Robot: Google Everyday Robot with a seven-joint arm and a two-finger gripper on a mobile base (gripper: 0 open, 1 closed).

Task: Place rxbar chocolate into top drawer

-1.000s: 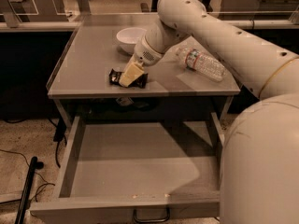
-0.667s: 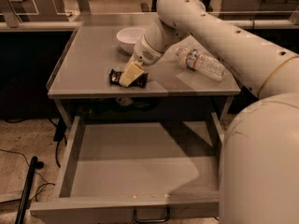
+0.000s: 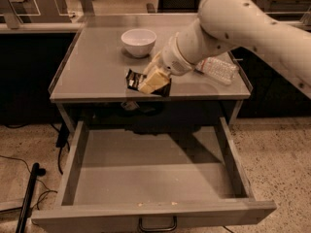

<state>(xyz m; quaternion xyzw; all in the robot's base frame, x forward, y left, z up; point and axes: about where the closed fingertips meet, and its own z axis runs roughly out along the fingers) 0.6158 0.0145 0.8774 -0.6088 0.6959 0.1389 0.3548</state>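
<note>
One gripper [image 3: 153, 81] was clamped on the chocolate bar [image 3: 132, 79] just above the bench's [image 3: 90, 64] front edge. It seemed best to carry it forward clear of that edge, lower it over the open drawer's [image 3: 146, 178] middle, and release it low.

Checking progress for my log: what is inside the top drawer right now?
The top drawer is open and shows only bare grey floor; its back, under the tabletop, is shadowed. The rxbar chocolate is up near the tabletop's front edge, at the claw.
</note>
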